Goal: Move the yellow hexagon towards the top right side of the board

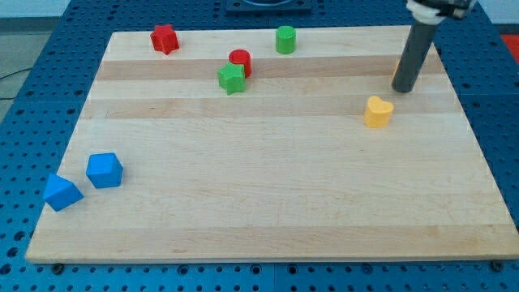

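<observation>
My tip (403, 89) rested on the tabletop (268, 203) near the view's top right corner, the dark rod rising straight up from it and out of the view's top edge. There was no gripper on this arm to read as open or closed, only the rod.

A sliver of yellow-orange (397, 71) showed just behind the rod on its left side, touching or nearly touching it. I took this for the yellow hexagon, though the rod hid most of it and I could not make out its shape.

Just below and to the left of my tip sat a yellow heart (378, 111), close but apart from it.

Everything else lay well off to the left of my tip. A green cylinder (285, 39) stood near the top edge. Further left, a red cylinder (240, 61) and a green star (231, 78) sat touching each other, and a red star (164, 38) lay beyond them by the top edge. Far down toward the view's bottom left, a blue cube (105, 170) and a blue triangle (62, 192) sat near each other.
</observation>
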Motion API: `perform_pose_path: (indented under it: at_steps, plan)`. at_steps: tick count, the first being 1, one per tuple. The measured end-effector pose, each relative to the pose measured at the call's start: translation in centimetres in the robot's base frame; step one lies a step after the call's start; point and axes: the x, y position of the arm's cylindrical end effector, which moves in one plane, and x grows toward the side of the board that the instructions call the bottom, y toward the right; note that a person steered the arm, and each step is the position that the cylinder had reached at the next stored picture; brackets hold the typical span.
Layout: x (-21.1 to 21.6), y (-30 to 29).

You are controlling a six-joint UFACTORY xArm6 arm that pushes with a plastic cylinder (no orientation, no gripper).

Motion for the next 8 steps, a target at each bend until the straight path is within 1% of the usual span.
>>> perform_pose_path:
  at_steps: [1,2,3,4,5,6,7,8]
  plan:
    - [-3.4,0.3]
    - [-1.2,3.3]
    - [-3.0,6.0]
    - [-6.6,4.9]
    - [-8.9,2.0]
    - [-7.6,6.2]
    - [-3.6,4.1]
    - [-1.8,1.1]
